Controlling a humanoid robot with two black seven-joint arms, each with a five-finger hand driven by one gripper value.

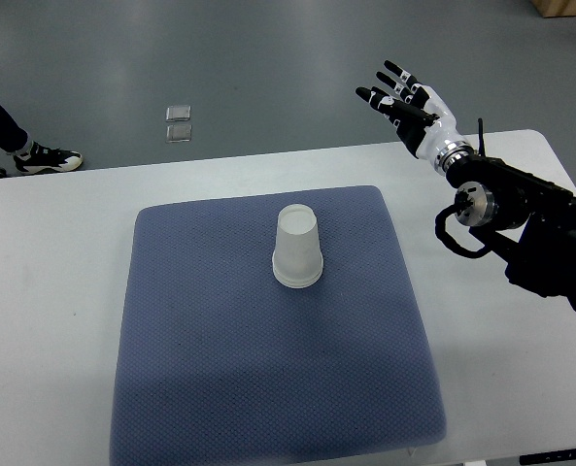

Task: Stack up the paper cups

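On the blue mat [268, 369], a little behind its middle, stands the cup [298, 248], upside down with its wide rim on the cloth and its narrow base up. It may be more than one cup nested together; I cannot tell from this view. My right robot hand [404, 102] hangs well apart from it, up beyond the far right of the table [54, 291], fingers [370, 95] spread and holding nothing. My left arm shows only as a sliver at the bottom right edge.

I judge the cup to be very light, thin-walled and easy to crush or tip. The waxy paper will likely slip under a weak pinch, yet a hard squeeze would dent it. I would take it around the side wall, about mid-height or nearer the stiffer closed base, fingers against thumb, gently. The soft mat gives a little, so pushing down may wobble it.
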